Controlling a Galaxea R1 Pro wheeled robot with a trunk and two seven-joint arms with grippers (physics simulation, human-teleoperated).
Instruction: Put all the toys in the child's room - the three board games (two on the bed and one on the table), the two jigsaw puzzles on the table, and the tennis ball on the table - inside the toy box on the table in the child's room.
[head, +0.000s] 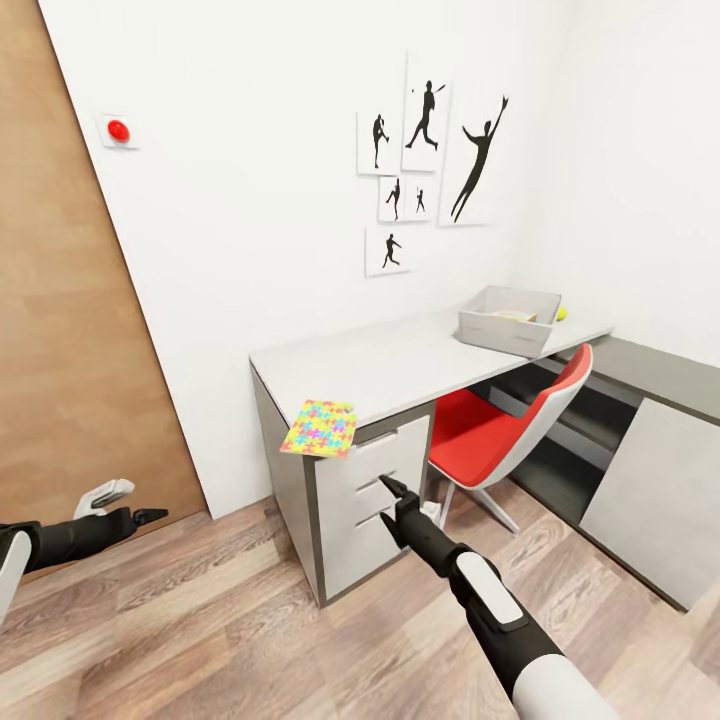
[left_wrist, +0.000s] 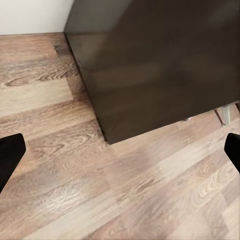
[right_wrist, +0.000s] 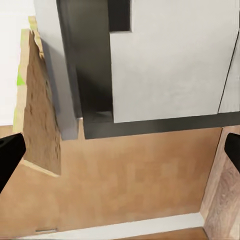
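A jigsaw puzzle (head: 320, 428) sticks out over the near edge of the table (head: 400, 360), and the toy box (head: 508, 320) sits at the far end. Both the left gripper (left_wrist: 120, 155) and the right gripper (right_wrist: 120, 150) are spread wide and hold nothing

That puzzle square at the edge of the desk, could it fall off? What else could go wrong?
Yes, maybe. The jigsaw puzzle hangs partly over the table's near corner, so a bump could tip it onto the floor. The right gripper is low, by the drawers, open and empty; rising from there it might knock the puzzle from below. The toy box sits at the far end, so a loose hold could drop the puzzle on the way.
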